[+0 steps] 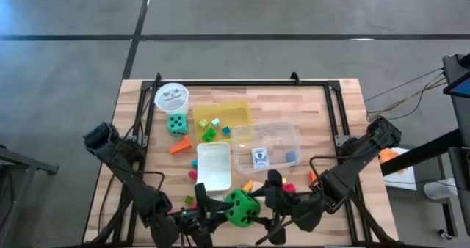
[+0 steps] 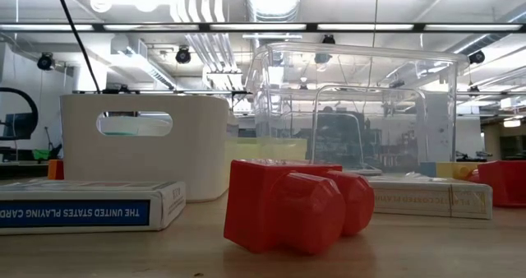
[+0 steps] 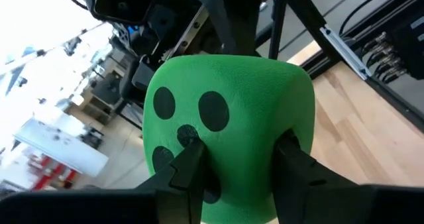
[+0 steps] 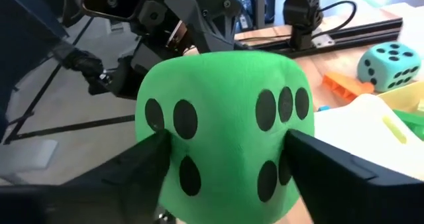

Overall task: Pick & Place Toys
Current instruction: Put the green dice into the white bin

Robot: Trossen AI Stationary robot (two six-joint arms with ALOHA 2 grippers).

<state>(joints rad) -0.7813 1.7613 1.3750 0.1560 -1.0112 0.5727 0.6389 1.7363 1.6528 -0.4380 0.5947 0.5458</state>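
Note:
A large green die with black dots (image 1: pixel 242 206) hangs above the table's near edge, between my two grippers. My left gripper (image 1: pixel 219 217) comes at it from the left and is shut on it (image 3: pixel 238 164). My right gripper (image 1: pixel 270 204) comes from the right. It is open, with one finger on each side of the die (image 4: pixel 225 158), close against it; I cannot tell whether they touch. Small bright blocks (image 1: pixel 192 174) and a teal die (image 1: pixel 177 123) lie on the table. The low view shows neither the green die nor the grippers. My left gripper pinches the green die between its two fingers (image 3: pixel 189 161), across the die's lower part (image 3: pixel 232 177), where the soft body narrows between them. The fingers come roughly level from the table's left side. The die is lifted clear of the table.
Beyond the grippers stand a white bin (image 1: pixel 214 166), a clear plastic box (image 1: pixel 268 147) holding a card pack, a yellow tray (image 1: pixel 233 113) with small blocks and a white round cup (image 1: pixel 171 96). In the low view, a red block (image 2: pixel 288 208) and card packs (image 2: pixel 82 206) lie near the front.

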